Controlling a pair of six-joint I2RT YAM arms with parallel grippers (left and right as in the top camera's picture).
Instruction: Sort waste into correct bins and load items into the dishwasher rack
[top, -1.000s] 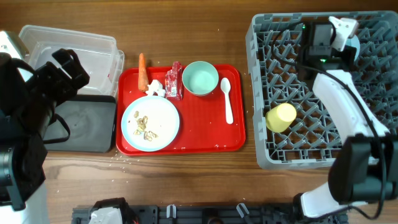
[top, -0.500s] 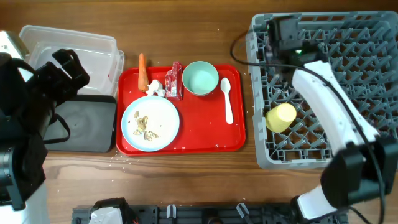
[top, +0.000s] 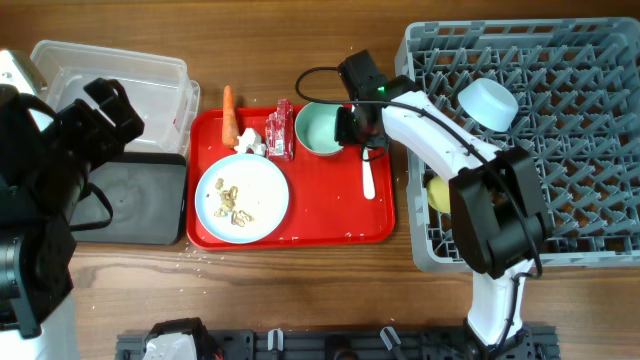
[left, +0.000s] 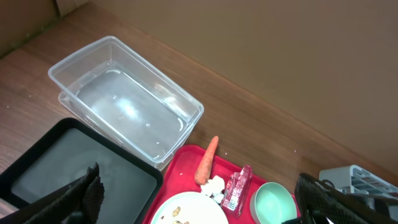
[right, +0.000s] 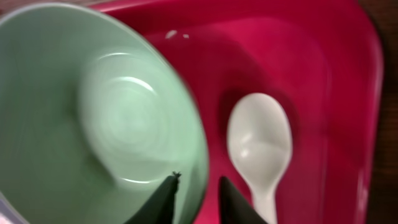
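The mint-green bowl (top: 318, 128) is round, glossy and empty, standing upright at the back of the red tray (top: 330, 215), just beside the white plastic spoon (top: 367, 178). The right gripper (right: 198, 186) straddles its near rim, fingers slightly parted, one tip inside and one outside. The left gripper (left: 199, 186) hangs spread wide above the clear tub (left: 124, 109) and black tray (left: 68, 162).

There are two bowls, the pale blue bowl (top: 487, 103) lying in the dishwasher rack (top: 590, 150) near one yellow cup (top: 440, 192). There is one plate (top: 242, 192) with scraps (top: 233, 203), one carrot (top: 229, 112), one tissue (top: 249, 142) and one wrapper (top: 280, 130).
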